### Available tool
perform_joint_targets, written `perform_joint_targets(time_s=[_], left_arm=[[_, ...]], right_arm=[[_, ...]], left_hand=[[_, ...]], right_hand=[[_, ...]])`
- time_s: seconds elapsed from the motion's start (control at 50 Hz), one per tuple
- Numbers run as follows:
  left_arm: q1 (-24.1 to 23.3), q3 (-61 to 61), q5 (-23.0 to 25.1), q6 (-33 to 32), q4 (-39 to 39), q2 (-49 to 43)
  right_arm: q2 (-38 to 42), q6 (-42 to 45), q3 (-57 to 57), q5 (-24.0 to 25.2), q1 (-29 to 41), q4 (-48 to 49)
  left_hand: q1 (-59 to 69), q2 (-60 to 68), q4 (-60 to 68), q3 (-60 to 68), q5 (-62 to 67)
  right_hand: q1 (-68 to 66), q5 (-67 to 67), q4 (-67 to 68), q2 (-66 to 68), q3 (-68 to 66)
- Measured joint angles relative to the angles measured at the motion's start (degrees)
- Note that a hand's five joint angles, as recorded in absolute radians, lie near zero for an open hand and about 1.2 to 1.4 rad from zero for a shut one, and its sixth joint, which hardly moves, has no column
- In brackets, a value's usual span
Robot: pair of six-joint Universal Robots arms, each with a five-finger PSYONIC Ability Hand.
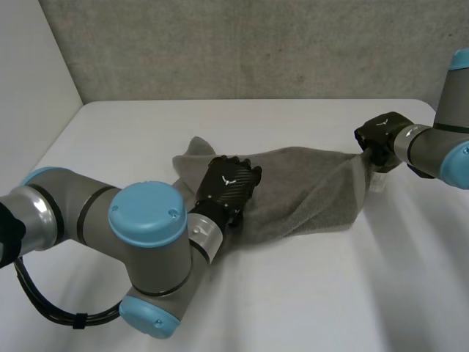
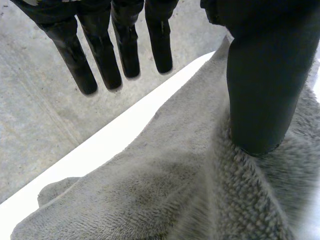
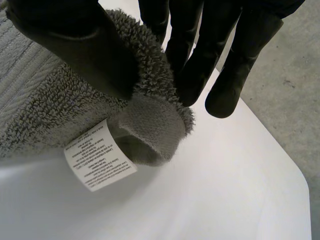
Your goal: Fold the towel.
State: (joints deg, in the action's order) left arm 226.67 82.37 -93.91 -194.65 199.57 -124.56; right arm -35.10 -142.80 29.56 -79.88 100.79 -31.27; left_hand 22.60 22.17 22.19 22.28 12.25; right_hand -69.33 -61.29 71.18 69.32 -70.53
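A grey towel (image 1: 308,191) lies rumpled across the middle of the white table (image 1: 293,293), stretched toward the right. My left hand (image 1: 229,187) moves over the towel's left part; in the left wrist view its fingers (image 2: 107,55) are straight and lifted off the towel (image 2: 175,190), and only the thumb (image 2: 260,90) touches the pile. My right hand (image 1: 379,136) holds the towel's right corner raised off the table. The right wrist view shows that corner (image 3: 150,125) pinched between thumb (image 3: 75,40) and fingers (image 3: 200,65), with a white care label (image 3: 100,162) hanging under it.
A grey wall (image 1: 256,44) runs behind the table's far edge, and a white wall (image 1: 29,88) stands at the left. The table's right edge (image 3: 280,145) lies close beyond my right hand. My left arm (image 1: 146,235) crosses the near left of the table.
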Motion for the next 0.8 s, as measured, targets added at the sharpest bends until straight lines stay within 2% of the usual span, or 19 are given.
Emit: perform_joint_targets(time_s=[0.02,0.08,0.12,0.14,0.3,0.46,0.5,0.68,0.8], left_arm=[[0.1,0.0,0.0,0.0,-0.1,0.0],[1.4,0.2,-0.1,0.1,-1.4,0.8],[2.7,0.8,-0.1,0.0,-2.8,1.7],[3.5,1.2,-0.1,0.0,-3.7,2.3],[9.4,5.0,0.3,-0.2,-8.3,7.7],[15.3,11.6,2.6,-0.5,-9.4,14.8],[16.3,12.9,4.1,-0.6,-9.4,15.8],[23.2,19.2,16.5,-2.8,-10.2,17.7],[26.3,20.1,19.3,-6.7,-10.2,16.3]], right_arm=[[0.1,0.0,0.0,0.0,0.1,0.2],[0.5,-0.5,0.1,-0.1,0.3,1.0],[0.5,-1.1,0.1,-0.2,0.4,1.4],[0.4,-1.6,0.1,-0.3,0.4,1.7],[-1.8,-6.2,0.8,-0.3,-0.1,3.4],[-9.0,-10.1,7.6,2.0,-1.0,4.8],[-11.0,-10.2,10.4,3.1,-1.1,4.9],[-21.9,-9.6,30.0,8.6,-1.5,9.1],[-28.9,-9.4,43.5,10.1,-1.5,15.8]], left_hand=[[-2.1,-2.0,-2.0,-2.0,-2.0],[-9.7,-9.4,-9.3,-9.5,-8.9],[-11.0,-10.7,-10.7,-10.8,-9.8],[-11.6,-11.3,-11.2,-11.3,-10.3],[-12.6,-12.4,-12.3,-12.4,-10.8],[-12.6,-12.5,-12.3,-12.4,-10.9],[-12.5,-12.3,-12.2,-12.3,-10.9],[-4.5,-4.1,-4.1,-4.2,-4.2],[-2.2,-1.8,-1.9,-1.9,-1.8]], right_hand=[[4.4,4.6,-5.5,-4.6,5.5],[34.9,37.7,-35.6,-35.0,35.0],[49.3,52.7,-50.0,-49.6,49.6],[52.4,56.7,-54.4,-52.8,54.0],[56.1,57.8,-56.4,-54.9,56.8],[56.1,57.8,-56.4,-54.9,56.8],[56.1,57.8,-56.4,-54.9,56.8],[56.1,57.8,-56.4,-54.9,56.8],[56.2,57.8,-56.4,-54.9,56.8]])
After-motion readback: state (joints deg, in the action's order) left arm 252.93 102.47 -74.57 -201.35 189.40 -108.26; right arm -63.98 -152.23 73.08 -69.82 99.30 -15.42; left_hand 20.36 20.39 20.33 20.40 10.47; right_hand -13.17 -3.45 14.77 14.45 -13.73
